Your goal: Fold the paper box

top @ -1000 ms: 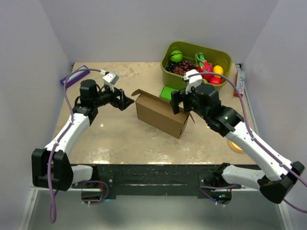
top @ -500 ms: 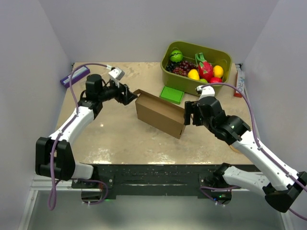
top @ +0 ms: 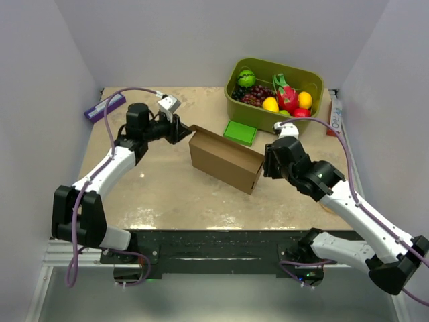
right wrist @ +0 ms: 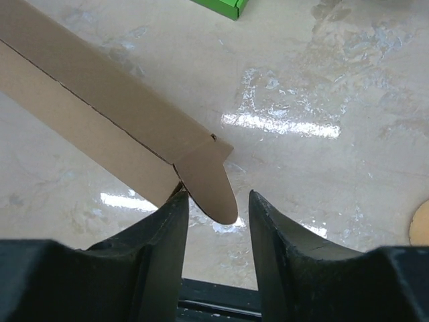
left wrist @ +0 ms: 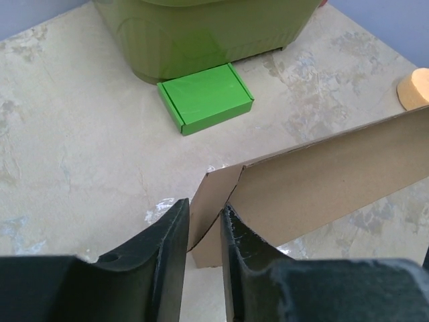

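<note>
Box: the paper box (top: 224, 159) is standing mid-table (top: 154, 194), already raised into a long shell; its ends seem left to tuck.
Left gripper: the left gripper (left wrist: 202, 208) is being set astride an end flap (left wrist: 211, 184); whether the flap is pinched cannot be told.
Right gripper: the right gripper (right wrist: 217, 198) is being held apart around a rounded tab (right wrist: 208, 181), with a gap showing.
Hidden: the box's inside is being concealed.

Left arm (top: 107, 169) reaches inward, fingers (left wrist: 167, 255) pinched close; right arm (top: 348, 199) likewise, fingers (right wrist: 161, 248) wider apart.
</note>
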Action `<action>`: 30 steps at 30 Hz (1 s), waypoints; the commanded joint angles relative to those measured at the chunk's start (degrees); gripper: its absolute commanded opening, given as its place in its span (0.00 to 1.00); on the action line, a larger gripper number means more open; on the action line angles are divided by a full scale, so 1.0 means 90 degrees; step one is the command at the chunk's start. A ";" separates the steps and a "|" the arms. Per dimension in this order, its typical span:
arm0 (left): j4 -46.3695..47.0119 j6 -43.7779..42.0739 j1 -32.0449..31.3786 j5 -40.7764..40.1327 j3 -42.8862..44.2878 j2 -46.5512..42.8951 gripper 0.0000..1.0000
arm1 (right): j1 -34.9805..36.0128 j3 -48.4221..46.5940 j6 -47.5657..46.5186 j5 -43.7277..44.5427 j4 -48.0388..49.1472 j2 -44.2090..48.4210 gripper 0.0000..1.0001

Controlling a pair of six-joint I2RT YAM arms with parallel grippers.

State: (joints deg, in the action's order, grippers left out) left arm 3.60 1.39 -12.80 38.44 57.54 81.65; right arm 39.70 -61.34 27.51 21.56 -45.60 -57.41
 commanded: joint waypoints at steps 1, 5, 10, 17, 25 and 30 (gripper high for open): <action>0.0332 -0.0008 -0.0111 -0.0042 0.0082 -0.0165 0.20 | -0.0017 0.0126 0.0156 0.0055 0.0154 -0.0115 0.32; 0.0479 0.0148 -0.0277 -0.0032 -0.0103 -0.0370 0.02 | -0.0017 0.0039 0.0166 0.0026 0.0301 -0.0223 0.15; 0.0519 0.0382 -0.0404 -0.0237 -0.0280 -0.0663 0.00 | -0.0017 -0.0157 0.0040 -0.0033 0.0457 -0.0486 0.07; 0.0587 0.1085 -0.0434 -0.0676 -0.0826 -0.1142 0.00 | -0.0017 -0.0255 -0.0097 0.0065 0.0633 -0.0809 0.04; 0.0713 0.2218 -0.0492 -0.0959 -0.1695 -0.1872 0.00 | -0.0007 0.0018 -0.0380 -0.0110 0.1316 -0.0790 0.00; 0.0928 0.2638 -0.0492 -0.1234 -0.2349 -0.2635 0.00 | -0.0007 0.0302 -0.0906 -0.0724 0.2018 -0.0672 0.00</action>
State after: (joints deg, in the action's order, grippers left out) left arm 8.58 18.55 -16.01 26.50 39.86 62.22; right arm 39.29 -60.42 23.40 22.31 -36.56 -64.62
